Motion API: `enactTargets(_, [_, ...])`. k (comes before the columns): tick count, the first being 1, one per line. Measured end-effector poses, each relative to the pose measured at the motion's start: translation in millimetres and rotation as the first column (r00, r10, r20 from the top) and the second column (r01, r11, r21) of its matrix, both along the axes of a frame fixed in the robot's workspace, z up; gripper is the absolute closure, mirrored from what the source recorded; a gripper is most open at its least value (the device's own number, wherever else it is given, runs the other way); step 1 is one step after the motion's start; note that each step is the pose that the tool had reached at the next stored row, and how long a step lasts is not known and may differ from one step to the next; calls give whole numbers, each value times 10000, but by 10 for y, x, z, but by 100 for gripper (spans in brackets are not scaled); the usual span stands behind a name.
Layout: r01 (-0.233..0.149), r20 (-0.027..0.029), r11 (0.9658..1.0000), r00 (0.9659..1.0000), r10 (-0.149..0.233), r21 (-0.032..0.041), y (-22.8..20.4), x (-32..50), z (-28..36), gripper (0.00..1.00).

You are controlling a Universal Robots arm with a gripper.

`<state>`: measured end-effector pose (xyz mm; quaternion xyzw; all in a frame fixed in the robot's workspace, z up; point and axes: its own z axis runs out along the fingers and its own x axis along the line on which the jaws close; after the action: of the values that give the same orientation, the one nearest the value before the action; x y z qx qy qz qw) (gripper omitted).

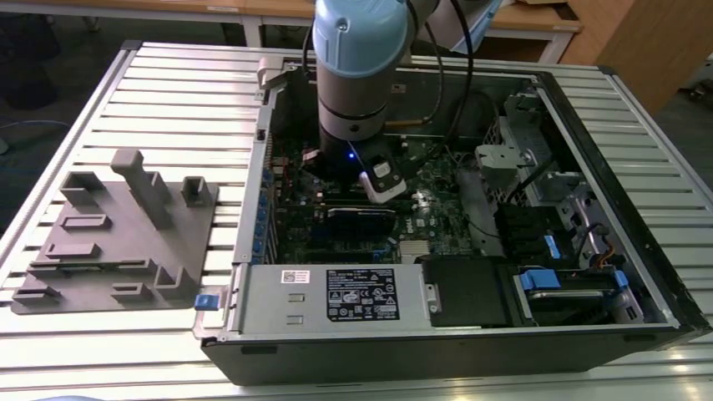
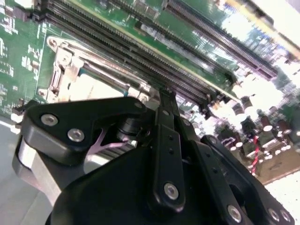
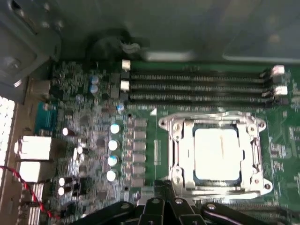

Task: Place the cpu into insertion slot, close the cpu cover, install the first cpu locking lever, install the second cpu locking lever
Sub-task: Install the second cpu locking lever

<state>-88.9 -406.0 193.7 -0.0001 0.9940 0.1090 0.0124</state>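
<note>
So the cpu (image 3: 216,153) is already sitting in the insertion slot (image 3: 176,154), with the cpu cover (image 3: 214,124) framing it, at about 3 o'clock in the first wrist view. The claw (image 3: 161,211) hovers just by the socket's 6 o'clock edge; it's clenched shut on nothing. That chip's light, stiff and fragile, so edges only if you're handling it.

You are looking at a slatted metal table (image 1: 167,92) whose ribbed top carries two things. The open computer case (image 1: 446,334) lies on it, directly under the gripper (image 1: 379,185), which hangs inside the case. A grey plastic fixture block (image 1: 117,242) rests well apart from the gripper, toward the exterior view's left, beside the case.
</note>
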Motion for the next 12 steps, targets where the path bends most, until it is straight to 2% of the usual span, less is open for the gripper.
enactTargets(2, [3,-6,9997,10000,-4,-227,-1,0,3,89])
enactTargets(6, [3,2,9997,10000,-3,-235,3,1,28,89])
enactTargets(12, [3,2,9997,10000,-3,-238,5,0,213,89])
